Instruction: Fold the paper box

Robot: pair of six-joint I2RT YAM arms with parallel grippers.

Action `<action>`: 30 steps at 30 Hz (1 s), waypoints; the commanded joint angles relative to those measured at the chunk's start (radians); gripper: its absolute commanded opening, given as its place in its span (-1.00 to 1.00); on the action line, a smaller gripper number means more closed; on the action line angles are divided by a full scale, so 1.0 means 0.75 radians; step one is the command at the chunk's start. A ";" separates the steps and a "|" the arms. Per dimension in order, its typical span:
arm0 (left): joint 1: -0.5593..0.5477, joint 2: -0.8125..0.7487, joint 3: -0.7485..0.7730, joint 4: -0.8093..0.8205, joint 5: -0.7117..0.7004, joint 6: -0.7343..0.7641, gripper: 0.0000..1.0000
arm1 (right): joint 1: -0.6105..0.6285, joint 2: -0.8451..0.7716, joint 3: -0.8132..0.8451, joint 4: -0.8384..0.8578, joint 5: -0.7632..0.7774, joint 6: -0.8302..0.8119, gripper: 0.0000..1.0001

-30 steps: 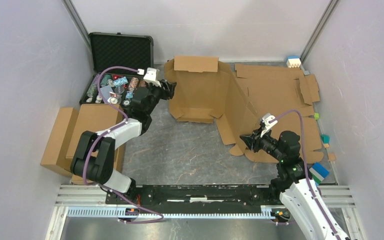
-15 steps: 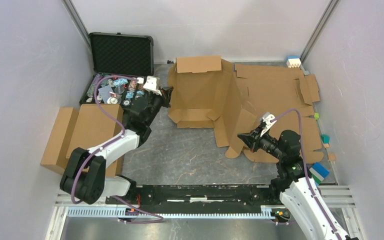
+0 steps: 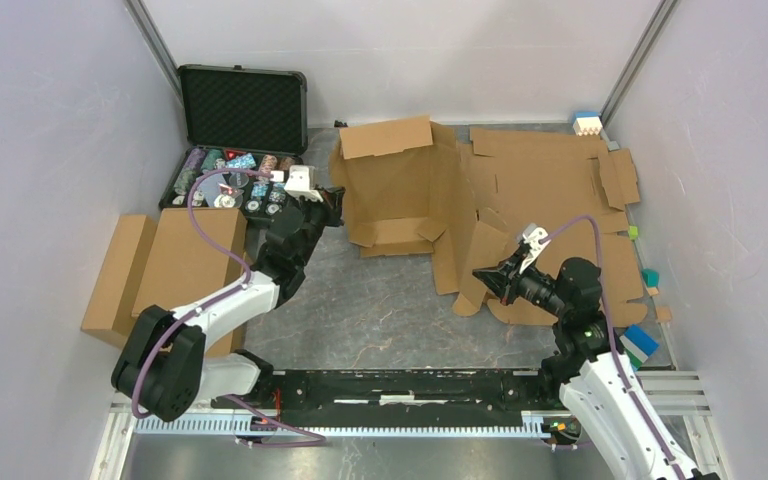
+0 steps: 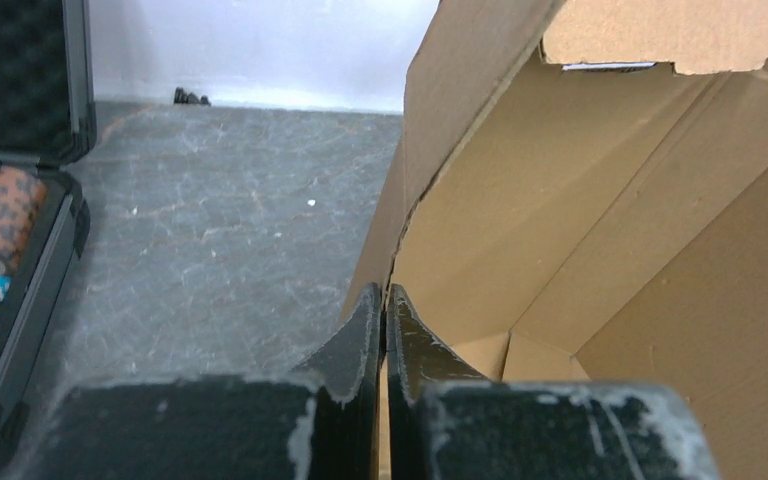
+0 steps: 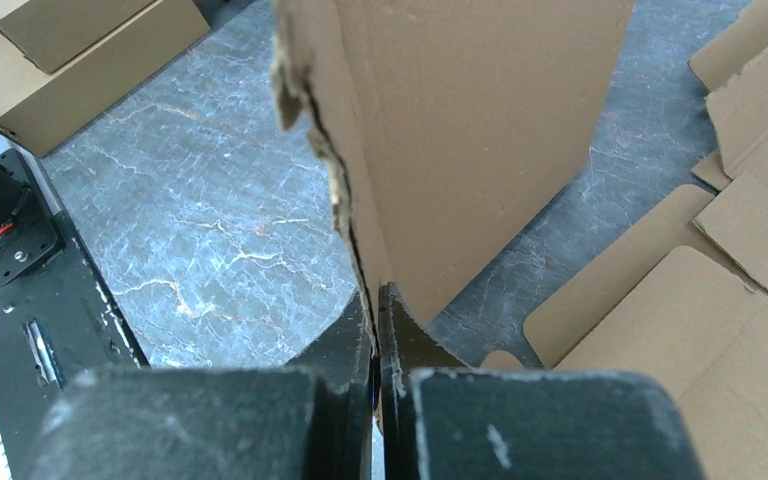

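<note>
The paper box (image 3: 400,185) is a brown cardboard sheet partly raised at the table's back middle, with its back flap and side walls standing. My left gripper (image 3: 334,203) is shut on the box's left wall edge; in the left wrist view the closed fingers (image 4: 385,297) pinch the wall (image 4: 560,190). My right gripper (image 3: 482,275) is shut on the box's right-hand panel, lifted off the table. In the right wrist view the gripper (image 5: 375,300) clamps the torn edge of that panel (image 5: 480,120).
An open black case of poker chips (image 3: 240,110) sits at the back left. Folded cardboard boxes (image 3: 165,265) are stacked at the left. Flat cardboard sheets (image 3: 560,180) lie at the back right, under the panel. Small coloured blocks (image 3: 640,343) line the right edge.
My left gripper has drawn back toward the near side, pulling the box's left wall with it; the box has shifted and tilted slightly. My right gripper has barely moved.
</note>
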 commanded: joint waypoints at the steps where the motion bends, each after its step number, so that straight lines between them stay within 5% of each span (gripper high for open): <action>1: -0.039 -0.004 -0.085 -0.031 0.033 -0.139 -0.92 | 0.007 0.048 0.016 -0.053 0.018 0.013 -1.00; 15: -0.087 0.014 -0.089 -0.011 0.123 -0.131 -0.91 | 0.007 0.129 -0.022 0.154 -0.115 0.235 -1.00; 30: -0.124 -0.015 -0.046 -0.167 0.111 -0.123 -0.87 | 0.008 0.283 -0.071 0.152 0.027 0.332 -0.89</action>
